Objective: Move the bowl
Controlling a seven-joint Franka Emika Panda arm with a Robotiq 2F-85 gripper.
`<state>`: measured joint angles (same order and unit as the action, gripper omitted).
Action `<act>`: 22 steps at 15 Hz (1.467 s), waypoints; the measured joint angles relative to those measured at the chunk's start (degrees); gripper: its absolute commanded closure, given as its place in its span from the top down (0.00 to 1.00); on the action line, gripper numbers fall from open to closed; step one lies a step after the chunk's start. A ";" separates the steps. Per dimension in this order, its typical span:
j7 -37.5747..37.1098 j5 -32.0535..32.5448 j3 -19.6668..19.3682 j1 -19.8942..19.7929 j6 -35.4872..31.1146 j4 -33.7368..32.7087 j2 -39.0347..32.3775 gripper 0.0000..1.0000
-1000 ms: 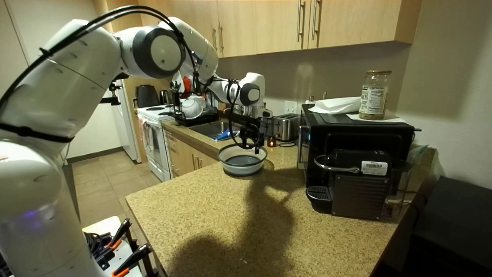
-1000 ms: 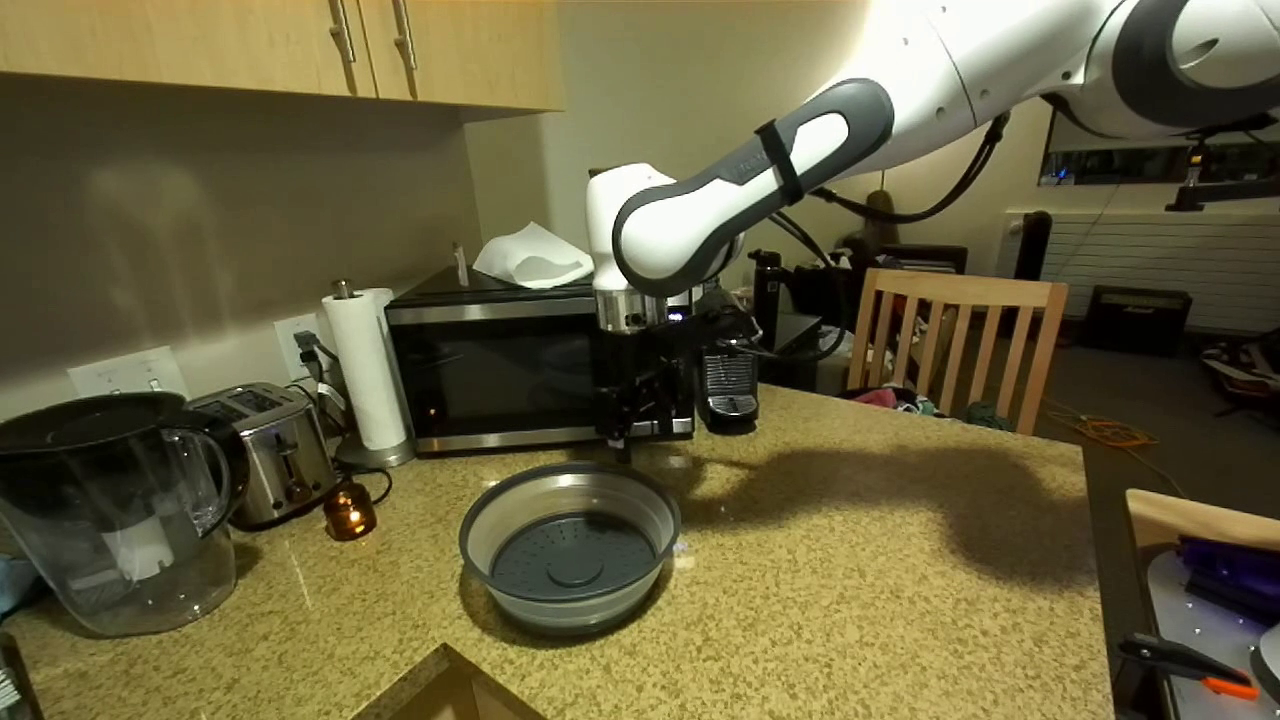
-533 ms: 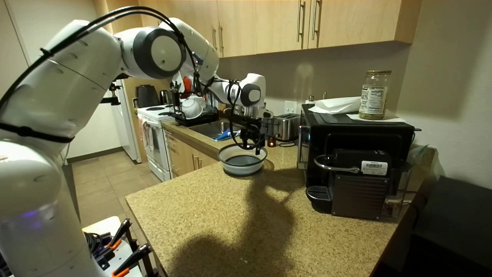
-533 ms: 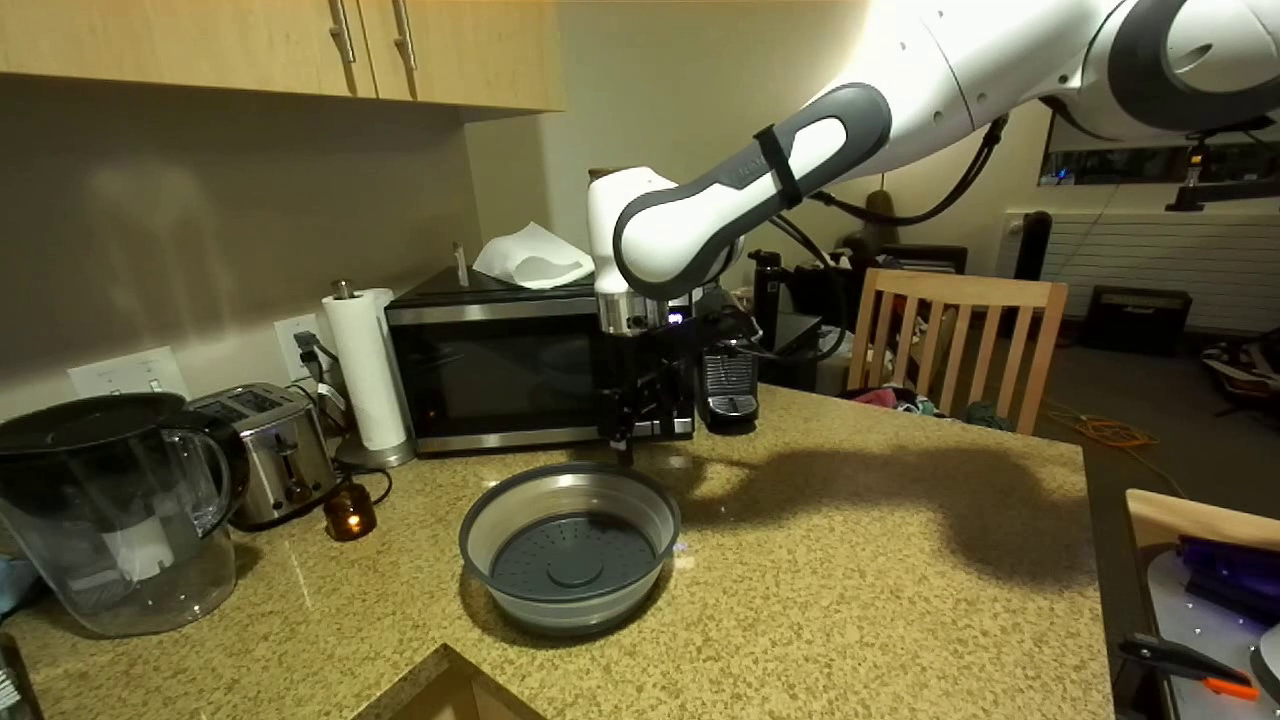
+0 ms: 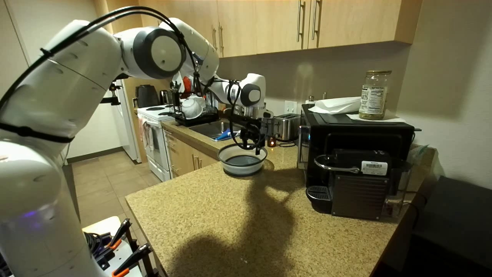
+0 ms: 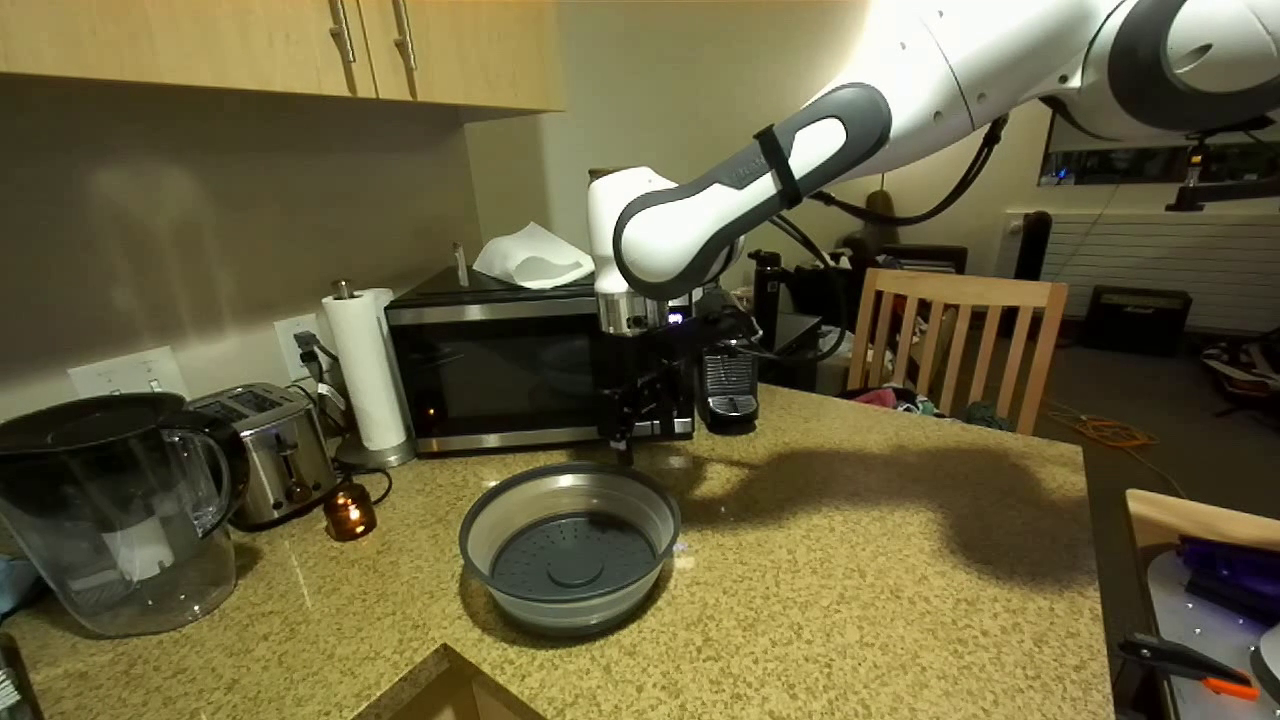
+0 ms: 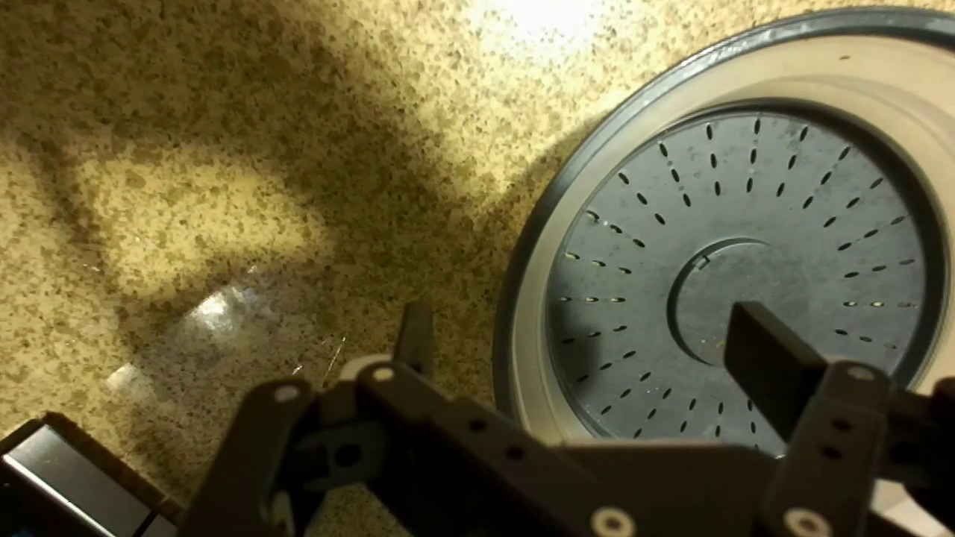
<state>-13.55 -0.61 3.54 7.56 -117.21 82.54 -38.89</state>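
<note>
The bowl (image 6: 575, 555) is round, with a dark rim, paler grey walls and a slotted grey base. It sits upright on the speckled counter and also shows in an exterior view (image 5: 243, 162) and on the right of the wrist view (image 7: 746, 201), cut off by the frame edge. My gripper (image 7: 580, 321) is open and empty, pointing down. In the wrist view its jaws straddle the bowl's near wall: one finger (image 7: 416, 335) shows over the counter outside the rim, the other over the base. In both exterior views the gripper (image 5: 251, 148) (image 6: 622, 448) appears at or above rim height.
A microwave (image 6: 500, 380) stands behind the gripper, with a coffee machine (image 5: 359, 192) beside it. A toaster (image 6: 285, 450), an amber candle jar (image 6: 350, 512), a paper towel roll (image 6: 365, 370) and a water pitcher (image 6: 110, 500) stand along the counter. A sink (image 5: 203, 130) lies beyond the bowl.
My gripper has sunk very slightly since one second ago and stands still over the last half second. The bowl has not moved.
</note>
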 measured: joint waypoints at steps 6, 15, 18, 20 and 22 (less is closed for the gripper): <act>0.00 0.00 -0.06 0.06 0.01 0.00 0.00 1.00; -0.06 0.00 -0.21 0.18 0.01 -2.36 -4.76 1.00; -0.07 -0.33 0.10 0.25 0.01 -4.64 -7.13 1.00; -0.07 -1.24 0.39 0.32 0.01 -6.30 -8.52 1.00; -0.07 -2.52 0.75 0.36 0.04 -8.01 -9.84 1.00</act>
<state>-13.62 -3.14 4.28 7.92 -117.17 74.52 -48.73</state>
